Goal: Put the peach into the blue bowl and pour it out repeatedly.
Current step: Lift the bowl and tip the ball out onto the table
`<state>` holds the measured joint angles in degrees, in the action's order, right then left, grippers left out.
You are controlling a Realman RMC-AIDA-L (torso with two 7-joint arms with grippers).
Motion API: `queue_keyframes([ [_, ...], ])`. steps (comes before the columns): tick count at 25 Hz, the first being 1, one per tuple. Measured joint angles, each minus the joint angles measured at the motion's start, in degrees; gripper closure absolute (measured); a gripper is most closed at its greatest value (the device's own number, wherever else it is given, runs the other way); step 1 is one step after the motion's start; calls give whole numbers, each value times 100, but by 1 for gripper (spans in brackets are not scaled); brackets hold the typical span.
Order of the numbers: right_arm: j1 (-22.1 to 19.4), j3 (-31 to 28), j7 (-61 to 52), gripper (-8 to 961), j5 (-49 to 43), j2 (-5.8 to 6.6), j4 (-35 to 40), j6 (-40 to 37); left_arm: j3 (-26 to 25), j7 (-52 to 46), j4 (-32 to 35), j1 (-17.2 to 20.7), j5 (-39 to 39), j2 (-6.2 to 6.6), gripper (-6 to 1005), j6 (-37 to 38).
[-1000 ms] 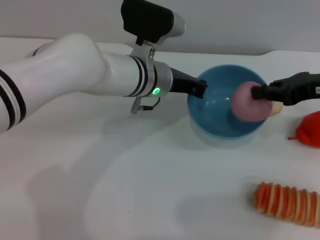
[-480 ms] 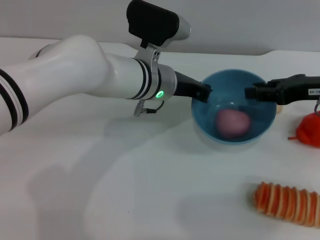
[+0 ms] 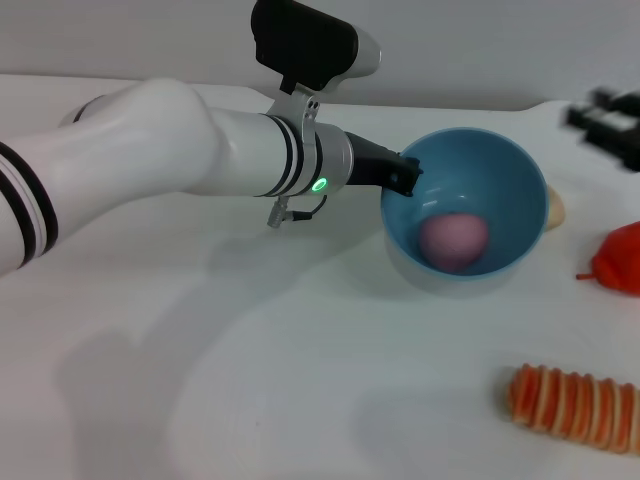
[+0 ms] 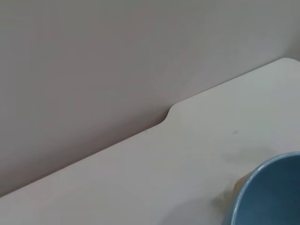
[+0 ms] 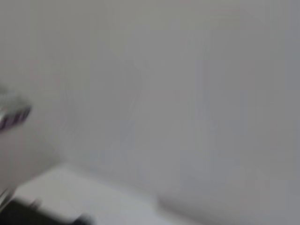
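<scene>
The blue bowl (image 3: 505, 175) sits right of the table's middle, its mouth tipped toward me. The pink peach (image 3: 453, 238) lies inside it at the bottom. My left gripper (image 3: 402, 178) is shut on the bowl's left rim, with the white left arm reaching in from the left. My right gripper (image 3: 612, 125) hovers at the far right edge, above and apart from the bowl, open and holding nothing. In the left wrist view only a piece of the blue bowl (image 4: 274, 197) shows; the peach is hidden there. The right wrist view shows blurred wall, a bit of the table and parts of the gripper.
A beige lumpy ball (image 3: 554, 208) peeks out behind the bowl's right side. A red-orange item (image 3: 620, 258) lies at the right edge. An orange ridged piece (image 3: 575, 408) lies near the front right. The table's back edge runs along the wall (image 4: 168, 112).
The right gripper carried the peach over the bowl, let it drop inside, then drew back up and to the right. The left gripper kept hold of the bowl's rim.
</scene>
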<state>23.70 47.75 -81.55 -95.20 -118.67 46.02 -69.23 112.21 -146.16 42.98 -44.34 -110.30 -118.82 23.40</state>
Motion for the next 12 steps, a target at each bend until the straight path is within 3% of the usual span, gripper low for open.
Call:
queue_keyframes([
  [1,-305,-1,992,482,867,-10,-182,96,2,7,1,-3,0,0,1000,-5],
  [2,-305,-1,992,482,867,-10,-182,96,3,12,8,-16,0,3,1000,-6],
  [6,-779,-26,2691,482,2360,13,-981,107,-15,24,21,-80,-31,23,1000,-23],
  [12,-1026,-876,3888,482,2725,13,-2303,136,-4,343,45,-247,-68,10,1000,-214],
])
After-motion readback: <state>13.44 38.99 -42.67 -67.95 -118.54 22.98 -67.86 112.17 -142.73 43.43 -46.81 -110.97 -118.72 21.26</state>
